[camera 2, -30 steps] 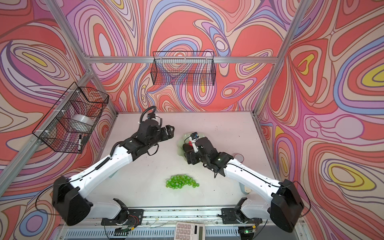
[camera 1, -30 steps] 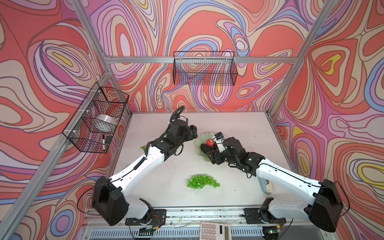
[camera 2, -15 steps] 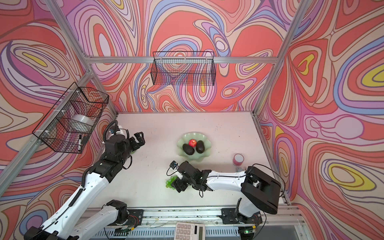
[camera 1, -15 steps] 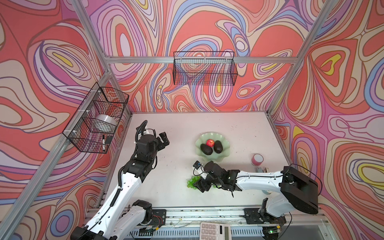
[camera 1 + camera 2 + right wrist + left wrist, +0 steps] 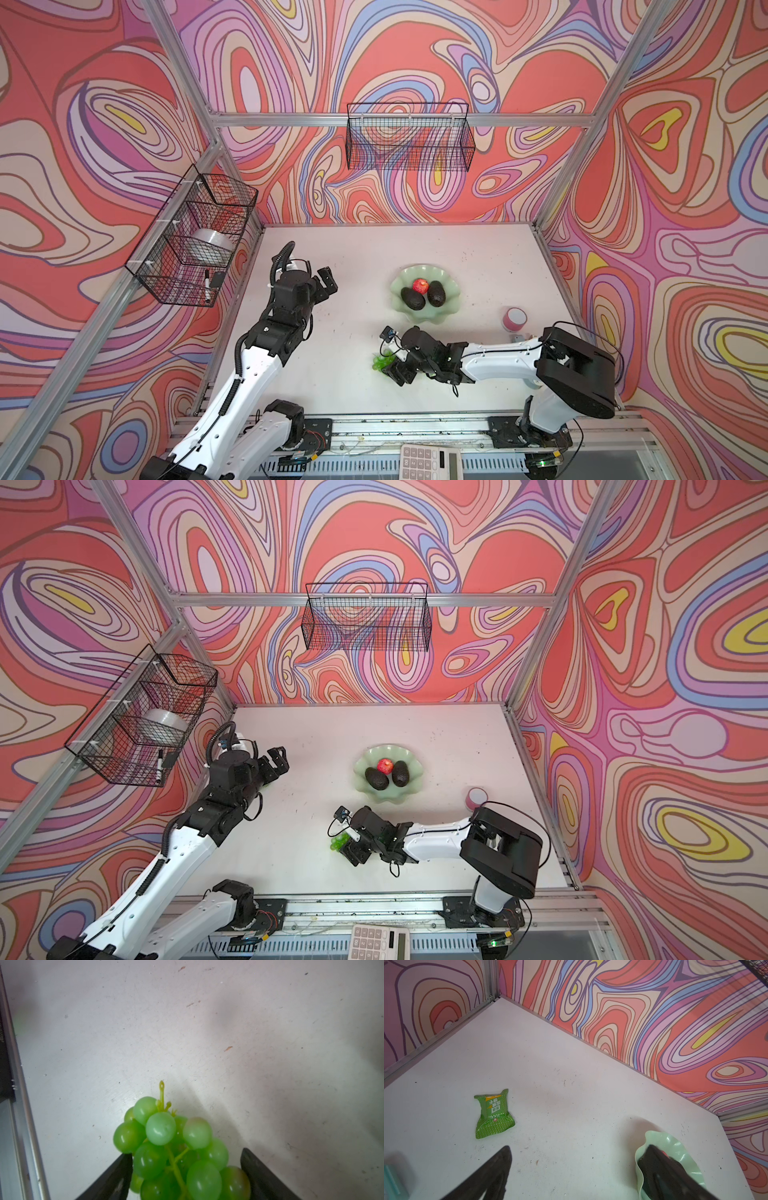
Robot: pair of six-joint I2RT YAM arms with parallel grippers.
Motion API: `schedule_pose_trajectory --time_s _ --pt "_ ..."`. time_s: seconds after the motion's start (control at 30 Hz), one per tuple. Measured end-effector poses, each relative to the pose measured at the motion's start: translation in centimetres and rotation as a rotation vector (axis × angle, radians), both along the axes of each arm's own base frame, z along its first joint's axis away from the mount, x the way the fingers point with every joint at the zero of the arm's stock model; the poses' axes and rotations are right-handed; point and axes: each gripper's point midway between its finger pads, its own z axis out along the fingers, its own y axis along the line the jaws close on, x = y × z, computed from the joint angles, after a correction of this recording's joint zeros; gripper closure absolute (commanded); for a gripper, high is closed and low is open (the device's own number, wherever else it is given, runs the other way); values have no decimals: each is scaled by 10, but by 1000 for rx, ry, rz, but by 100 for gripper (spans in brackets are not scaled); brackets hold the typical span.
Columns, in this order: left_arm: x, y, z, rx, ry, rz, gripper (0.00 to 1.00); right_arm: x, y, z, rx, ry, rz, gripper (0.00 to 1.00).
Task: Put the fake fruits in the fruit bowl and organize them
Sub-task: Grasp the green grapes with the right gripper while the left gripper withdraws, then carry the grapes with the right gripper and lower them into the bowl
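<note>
A second ago both arms crowded over the fruit bowl; they have since parted, which shows how far the job has got. The left arm has drawn back to its own side of the worktop, and the left pincer now hangs spread wide and empty above bare surface. Its wrist view shows a green snack packet lying ahead, which is no fruit and needs no handling. With the arms clear, both top views show the red apple settled in the bowl, touching the first avocado and the second avocado. Meanwhile the right arm has swung down towards the front of the worktop, and the right pincer has come over the bunch of green grapes, which was lying alone a moment before. In the right wrist view the jaws stand apart on either side of the bunch, which lies on the worktop near the bowl but outside it. No squeeze shows yet, so I read this pincer as open and straddling, not gripping. Three of the four fruits look done and the grapes are the last. The next move probably calls for closing gently on the cluster and carrying it to the bare front part of the bowl, watching that loose grapes do not droop or snag on the wavy rim
</note>
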Motion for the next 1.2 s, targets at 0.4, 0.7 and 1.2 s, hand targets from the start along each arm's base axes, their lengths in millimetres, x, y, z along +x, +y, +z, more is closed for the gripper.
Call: schedule_pose_trajectory --time_s 0.4,0.7,1.2 --pt "0 0 0 -1 2 -1 0 8 6 0 -13 -36 -16 49" --pt "0 1 0 -1 2 2 0 14 4 3 -7 -50 -57 65" --pt "1 2 -1 1 7 4 0 28 4 51 79 -75 -142 73"
